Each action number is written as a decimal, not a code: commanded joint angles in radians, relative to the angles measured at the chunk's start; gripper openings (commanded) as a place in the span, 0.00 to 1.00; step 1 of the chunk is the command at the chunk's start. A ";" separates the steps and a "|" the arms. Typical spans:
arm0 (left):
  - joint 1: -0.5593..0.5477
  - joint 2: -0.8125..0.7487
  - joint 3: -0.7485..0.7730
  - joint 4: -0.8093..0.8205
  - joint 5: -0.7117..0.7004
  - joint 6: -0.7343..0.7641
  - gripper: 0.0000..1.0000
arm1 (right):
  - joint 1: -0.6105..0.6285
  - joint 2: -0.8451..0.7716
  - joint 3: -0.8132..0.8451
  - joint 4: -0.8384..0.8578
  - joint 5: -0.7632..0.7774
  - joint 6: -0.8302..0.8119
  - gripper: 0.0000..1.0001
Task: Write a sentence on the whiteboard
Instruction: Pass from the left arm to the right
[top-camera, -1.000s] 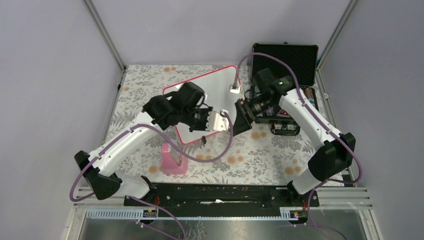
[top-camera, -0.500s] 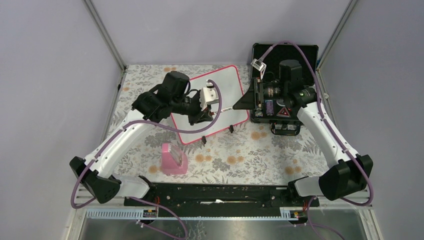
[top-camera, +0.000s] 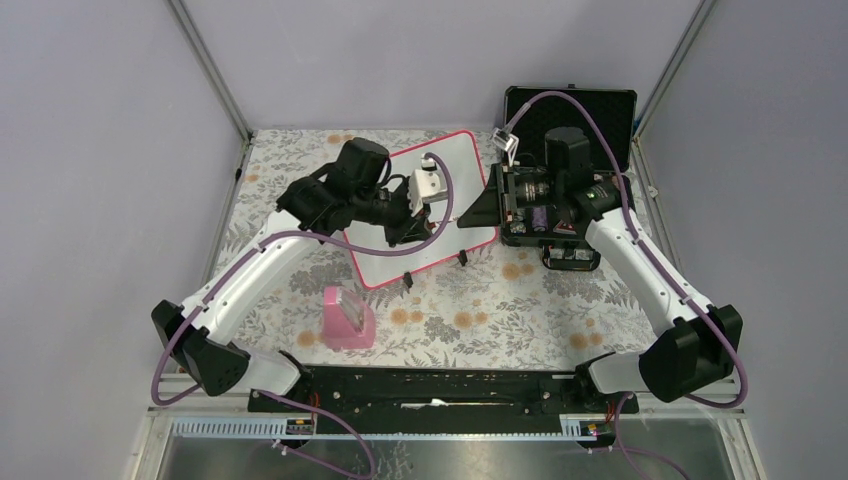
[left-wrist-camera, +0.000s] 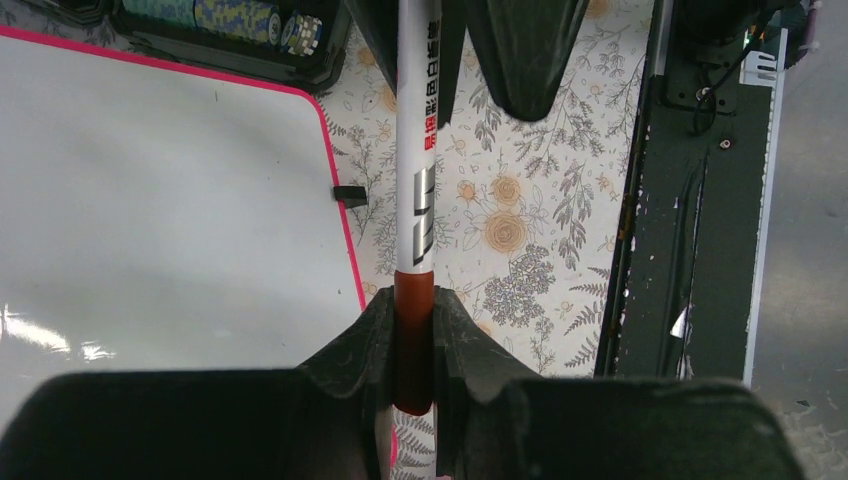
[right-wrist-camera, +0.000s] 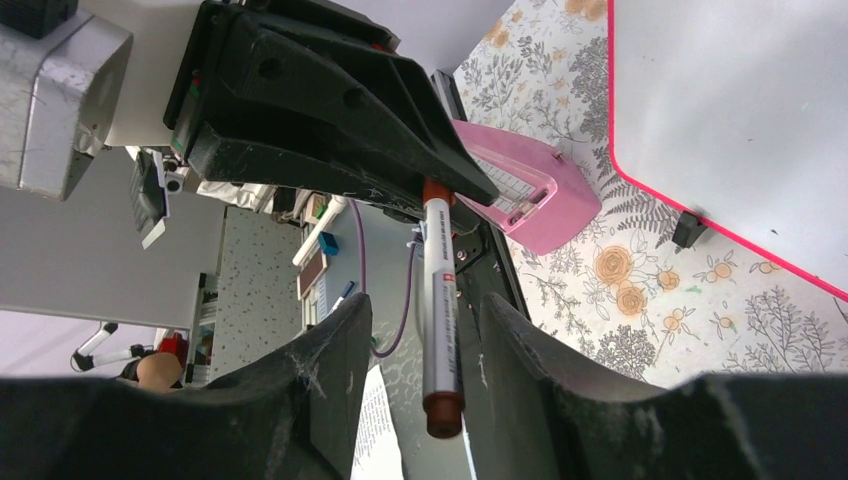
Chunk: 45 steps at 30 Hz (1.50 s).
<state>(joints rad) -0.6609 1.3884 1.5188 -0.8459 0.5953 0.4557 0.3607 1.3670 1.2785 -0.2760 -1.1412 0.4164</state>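
The whiteboard (top-camera: 462, 166), white with a pink frame, lies on the table, and no sentence shows on its visible parts (left-wrist-camera: 170, 200). My left gripper (left-wrist-camera: 413, 310) is shut on the brown end of a white marker (left-wrist-camera: 415, 200). It holds the marker above the board's near-right edge (top-camera: 418, 226). My right gripper (right-wrist-camera: 425, 340) is open, its jaws on either side of the marker's other brown end (right-wrist-camera: 438, 300) with a gap on each side. In the top view the right gripper (top-camera: 470, 214) faces the left one over the board.
An open black foam-lined case (top-camera: 570, 110) with small items stands at the back right under the right arm. A pink block (top-camera: 347, 317) sits on the floral cloth in front of the board. The board's black feet (top-camera: 461, 259) stick out at its near edge.
Both arms have swung toward the back of the table. The right gripper has come in line with the marker, whose free end now sits between its narrowing jaws.
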 joint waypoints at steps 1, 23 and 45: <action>-0.011 0.006 0.055 0.018 0.005 0.007 0.00 | 0.029 -0.019 0.027 -0.010 0.020 -0.029 0.45; -0.052 0.024 0.071 -0.035 -0.033 0.061 0.00 | 0.053 -0.020 0.035 -0.093 0.044 -0.106 0.43; -0.052 -0.004 0.058 -0.052 -0.003 0.117 0.04 | 0.071 -0.024 0.056 -0.137 0.104 -0.153 0.00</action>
<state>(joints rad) -0.7124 1.4178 1.5555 -0.9016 0.5678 0.5312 0.4206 1.3666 1.2892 -0.3939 -1.0664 0.2951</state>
